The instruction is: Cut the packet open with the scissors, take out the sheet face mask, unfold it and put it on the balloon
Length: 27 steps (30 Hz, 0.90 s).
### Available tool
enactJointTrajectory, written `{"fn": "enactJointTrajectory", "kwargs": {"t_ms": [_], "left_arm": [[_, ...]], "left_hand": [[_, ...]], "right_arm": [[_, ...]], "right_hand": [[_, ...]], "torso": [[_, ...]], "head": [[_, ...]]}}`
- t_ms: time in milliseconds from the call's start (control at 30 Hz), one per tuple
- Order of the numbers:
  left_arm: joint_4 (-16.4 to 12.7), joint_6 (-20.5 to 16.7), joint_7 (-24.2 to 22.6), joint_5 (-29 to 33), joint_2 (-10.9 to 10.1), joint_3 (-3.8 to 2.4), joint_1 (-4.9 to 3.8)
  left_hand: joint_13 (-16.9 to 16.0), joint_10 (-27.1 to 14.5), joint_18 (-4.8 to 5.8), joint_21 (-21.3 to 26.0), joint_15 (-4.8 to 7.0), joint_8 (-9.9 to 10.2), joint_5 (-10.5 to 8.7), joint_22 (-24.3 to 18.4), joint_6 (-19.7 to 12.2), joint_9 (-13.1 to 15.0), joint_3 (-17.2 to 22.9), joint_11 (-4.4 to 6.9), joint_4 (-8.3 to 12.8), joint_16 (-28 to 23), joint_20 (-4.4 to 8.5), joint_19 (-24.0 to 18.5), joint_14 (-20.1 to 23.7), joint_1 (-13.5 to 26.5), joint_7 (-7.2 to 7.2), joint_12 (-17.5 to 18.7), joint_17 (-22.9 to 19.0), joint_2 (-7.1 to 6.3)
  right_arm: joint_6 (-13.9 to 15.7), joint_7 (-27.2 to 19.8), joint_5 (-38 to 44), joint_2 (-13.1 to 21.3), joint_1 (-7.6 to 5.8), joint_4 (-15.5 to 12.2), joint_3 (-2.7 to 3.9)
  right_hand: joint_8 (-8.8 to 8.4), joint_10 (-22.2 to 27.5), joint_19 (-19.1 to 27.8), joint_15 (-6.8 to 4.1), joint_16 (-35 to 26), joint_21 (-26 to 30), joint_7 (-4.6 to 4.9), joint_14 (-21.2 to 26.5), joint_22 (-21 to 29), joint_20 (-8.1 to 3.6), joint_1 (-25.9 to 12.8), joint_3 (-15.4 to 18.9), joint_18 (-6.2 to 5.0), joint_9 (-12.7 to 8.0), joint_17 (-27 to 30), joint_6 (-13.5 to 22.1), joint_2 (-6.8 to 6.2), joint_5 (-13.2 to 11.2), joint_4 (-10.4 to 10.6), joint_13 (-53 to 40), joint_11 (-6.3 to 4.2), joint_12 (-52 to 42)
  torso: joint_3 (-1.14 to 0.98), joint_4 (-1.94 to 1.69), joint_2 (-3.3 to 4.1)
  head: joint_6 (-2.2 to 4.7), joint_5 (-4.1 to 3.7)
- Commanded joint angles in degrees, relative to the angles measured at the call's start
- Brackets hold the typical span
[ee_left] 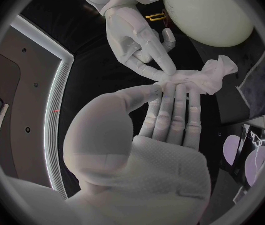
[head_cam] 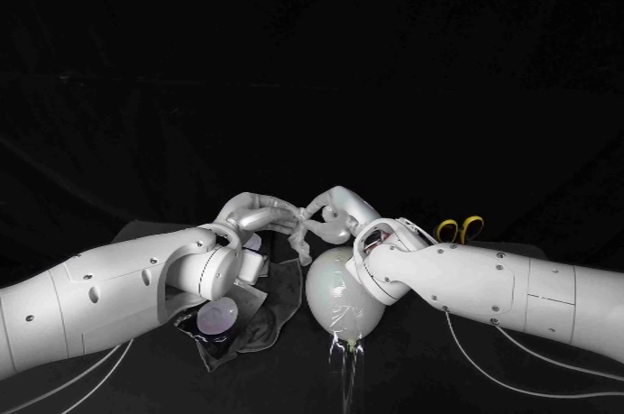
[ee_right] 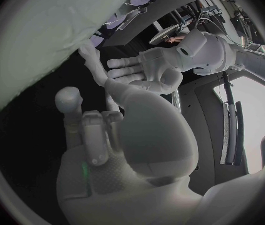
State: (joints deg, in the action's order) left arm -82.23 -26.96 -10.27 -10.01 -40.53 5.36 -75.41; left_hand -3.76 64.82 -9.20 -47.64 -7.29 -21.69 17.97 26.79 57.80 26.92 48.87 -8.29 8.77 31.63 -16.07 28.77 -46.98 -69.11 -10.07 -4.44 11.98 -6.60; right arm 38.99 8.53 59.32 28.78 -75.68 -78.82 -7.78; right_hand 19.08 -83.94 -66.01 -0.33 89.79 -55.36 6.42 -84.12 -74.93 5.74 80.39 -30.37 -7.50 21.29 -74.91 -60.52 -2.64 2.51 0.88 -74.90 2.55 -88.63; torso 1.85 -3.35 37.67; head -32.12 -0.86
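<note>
Black table [head_cam: 429, 364] nearest me carries the packet [head_cam: 218, 322] under my left arm, the balloon [head_cam: 341, 297] just beside it. Above them my left hand [head_cam: 253, 214] clamps the crumpled sheet mask [ee_left: 204, 77] under its thumb, and my right hand [head_cam: 335, 208] pinches the same wad. I'd draw them apart slowly and evenly.

- Scissors [head_cam: 461, 226]: blades hidden behind the right arm [head_cam: 494, 279]; yellow handles alone show.
- Packet [head_cam: 216, 318]: partly under the left arm [head_cam: 105, 297], nearer me than its fingers [head_cam: 267, 217].
- Balloon [head_cam: 335, 297]: right edge partly covered by the right arm.

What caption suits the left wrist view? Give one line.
Left hand and right hand pinch the crumpled face mask together, near the balloon.
</note>
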Motion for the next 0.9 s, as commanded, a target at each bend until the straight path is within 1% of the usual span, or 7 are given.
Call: {"fn": "enactJointTrajectory", "kwargs": {"t_ms": [33,200,467,700,900], "left_arm": [[0.2,0.49,-0.44,-0.57,0.03,-0.06,-0.08],[0.56,0.27,-0.11,-1.27,-0.11,-0.06,-0.08],[1.21,0.01,0.29,-2.19,-0.37,-0.05,-0.08],[1.74,-0.33,0.19,-2.48,-0.56,-0.02,-0.08],[2.12,-0.71,0.32,-2.53,-0.69,-0.02,-0.07]], "left_hand": [[0.02,0.02,-0.61,-0.04,0.1,-0.27,0.32,0.08,0.35,6.33,0.3,0.17,0.05,0.32,-0.08,-0.06,0.19,0.16,0.08,0.03,0.06,-0.5],[0.02,0.02,-0.62,-0.07,0.11,-0.26,0.32,0.09,0.35,6.33,0.35,0.18,0.07,0.33,-0.07,-0.04,0.19,0.15,0.08,0.02,0.07,-0.48],[0.02,0.06,-0.65,-0.13,0.12,-0.26,0.29,0.12,0.36,6.34,0.43,0.19,0.08,0.36,-0.07,-0.01,0.17,0.13,0.1,0.0,0.08,-0.44],[0.0,0.18,-0.69,-0.28,0.16,-0.25,0.19,0.2,0.38,6.36,0.55,0.24,0.18,0.47,-0.05,0.03,0.12,0.08,0.14,-0.08,0.13,-0.46],[-0.03,0.34,-0.72,-0.42,0.21,-0.25,0.12,0.29,0.42,6.38,0.6,0.29,0.25,0.58,-0.04,0.05,0.04,0.07,0.17,-0.18,0.18,-0.48]], "right_arm": [[-0.41,-1.91,-0.17,0.33,-0.01,-0.31,0.03],[0.09,-2.39,-2.19,1.14,-0.02,-0.85,0.04],[1.65,-2.91,-8.74,2.63,-0.1,-1.36,0.17],[1.44,-2.6,-12.57,3.98,-0.41,-1.74,0.35],[1.58,-2.91,-14.7,4.89,-0.6,-2.07,0.56]], "right_hand": [[0.32,-5.18,-0.25,-0.35,0.21,-0.27,-0.22,-5.88,-3.34,-0.01,-0.65,-0.41,-0.09,0.61,-15.09,0.16,-0.03,0.27,-0.03,-13.79,-0.5,-0.13],[0.57,-5.25,-0.51,-0.39,0.21,-0.64,-0.27,-5.88,-3.53,-0.05,-1.1,-0.76,-0.01,0.79,-15.09,0.2,-0.15,0.27,-0.25,-13.89,-0.54,-0.22],[1.28,-5.7,-2.07,-0.6,0.21,-2.63,-0.52,-5.88,-4.31,-0.22,-2.17,-1.59,0.38,1.26,-15.09,0.12,-0.45,0.27,-0.86,-14.55,-0.77,-0.84],[2.02,-6.06,-2.56,-0.8,0.21,-3.12,-0.81,-5.88,-4.56,-0.39,-3.15,-2.15,0.47,1.72,-15.09,-0.17,-0.8,0.27,-1.35,-15.1,-1.02,-1.37],[2.11,-6.06,-2.56,-0.82,0.21,-3.11,-0.85,-5.88,-4.57,-0.41,-3.26,-2.21,0.46,1.78,-15.09,-0.2,-0.83,0.27,-1.4,-15.1,-1.05,-1.37]], "torso": [[0.02,-0.01,-0.03],[0.01,-0.02,0.03],[-0.01,0.05,-0.03],[-0.03,0.06,-0.03],[-0.01,0.01,-0.01]], "head": [[-0.07,0.06],[-0.13,0.12],[-0.32,0.2],[-0.38,0.22],[-0.42,0.15]]}}
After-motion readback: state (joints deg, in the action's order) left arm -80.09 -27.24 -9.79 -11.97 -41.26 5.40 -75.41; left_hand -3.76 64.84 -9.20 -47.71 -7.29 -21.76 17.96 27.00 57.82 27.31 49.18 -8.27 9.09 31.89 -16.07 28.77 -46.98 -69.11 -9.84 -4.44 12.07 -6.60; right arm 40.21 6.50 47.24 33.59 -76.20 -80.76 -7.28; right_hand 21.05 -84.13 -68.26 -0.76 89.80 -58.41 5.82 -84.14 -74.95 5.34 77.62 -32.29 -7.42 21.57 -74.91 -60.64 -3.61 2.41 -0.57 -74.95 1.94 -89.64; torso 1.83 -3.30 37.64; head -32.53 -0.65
